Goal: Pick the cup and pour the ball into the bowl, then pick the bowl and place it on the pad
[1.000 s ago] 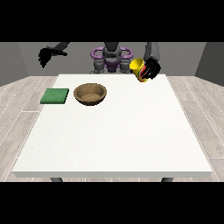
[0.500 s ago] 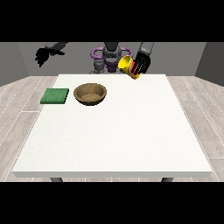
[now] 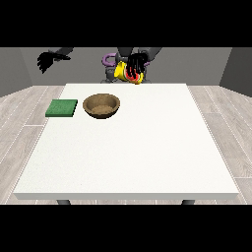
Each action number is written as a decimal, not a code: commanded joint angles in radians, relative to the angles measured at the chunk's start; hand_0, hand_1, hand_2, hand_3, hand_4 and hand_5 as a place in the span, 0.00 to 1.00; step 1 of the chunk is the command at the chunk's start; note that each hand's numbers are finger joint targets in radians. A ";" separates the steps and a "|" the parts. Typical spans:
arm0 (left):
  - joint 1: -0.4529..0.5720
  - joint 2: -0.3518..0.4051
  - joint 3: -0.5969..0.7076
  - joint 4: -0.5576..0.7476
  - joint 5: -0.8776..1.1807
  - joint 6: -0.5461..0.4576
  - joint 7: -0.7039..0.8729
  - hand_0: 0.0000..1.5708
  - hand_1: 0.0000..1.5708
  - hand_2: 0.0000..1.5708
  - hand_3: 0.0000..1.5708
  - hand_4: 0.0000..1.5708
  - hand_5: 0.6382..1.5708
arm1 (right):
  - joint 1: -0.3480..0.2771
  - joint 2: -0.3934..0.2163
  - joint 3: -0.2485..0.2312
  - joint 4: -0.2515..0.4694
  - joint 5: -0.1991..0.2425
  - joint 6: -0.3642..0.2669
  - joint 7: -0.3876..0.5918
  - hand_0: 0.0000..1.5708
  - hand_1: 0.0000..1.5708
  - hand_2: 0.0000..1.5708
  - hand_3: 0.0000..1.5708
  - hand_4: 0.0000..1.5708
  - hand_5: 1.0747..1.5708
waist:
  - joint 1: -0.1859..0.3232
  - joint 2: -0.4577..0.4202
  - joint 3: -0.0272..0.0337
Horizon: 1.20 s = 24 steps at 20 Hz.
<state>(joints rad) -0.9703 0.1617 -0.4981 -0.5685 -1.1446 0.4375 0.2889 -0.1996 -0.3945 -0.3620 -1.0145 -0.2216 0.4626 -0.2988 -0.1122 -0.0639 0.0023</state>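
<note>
The hand at the view's right (image 3: 136,67) grasps the cup (image 3: 127,73), tilted, with the bowl (image 3: 102,105) well below and aside, so the ball might spill short.

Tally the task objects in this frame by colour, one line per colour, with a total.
Yellow: 1, the cup, held above the table's far edge by the hand at the view's right.
Brown: 1, the bowl.
Green: 1, the pad.
The ball cannot be made out.
Total: 3

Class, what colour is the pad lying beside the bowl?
Green; the pad shows best in the front view, left of the wooden bowl.
</note>
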 commanded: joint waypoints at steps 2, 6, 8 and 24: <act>-0.072 -0.106 -0.145 0.025 -0.171 -0.135 0.086 0.95 0.95 1.00 1.00 1.00 0.45 | -0.018 -0.026 -0.011 0.051 0.001 0.030 -0.034 0.00 0.00 0.00 0.00 0.00 1.00 | 0.003 0.021 0.0002; -0.066 -0.100 -0.284 0.089 -0.327 -0.207 0.096 0.98 0.98 1.00 1.00 0.99 0.56 | -0.016 -0.003 0.010 0.034 0.008 0.015 -0.007 0.00 0.00 0.00 0.00 0.00 1.00 | -0.027 -0.004 -0.0005; -0.067 -0.118 -0.334 0.100 -0.384 -0.252 0.110 0.97 0.97 1.00 1.00 0.96 0.64 | 0.000 0.026 0.023 0.040 0.019 0.002 -0.016 0.00 0.00 0.00 0.00 0.00 1.00 | -0.018 -0.022 -0.0009; 0.003 -0.094 0.074 -0.095 -0.090 -0.106 0.119 0.83 0.83 1.00 1.00 1.00 0.59 | -0.013 0.028 -0.018 0.041 -0.019 -0.065 0.059 0.00 0.00 0.00 0.00 0.07 0.99 | 0.118 -0.023 -0.0124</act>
<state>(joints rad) -1.0197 0.0650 -0.6152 -0.5915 -1.4135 0.2216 0.3616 -0.2273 -0.3631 -0.3619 -0.9738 -0.2311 0.4078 -0.2353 -0.0394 -0.0878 -0.0052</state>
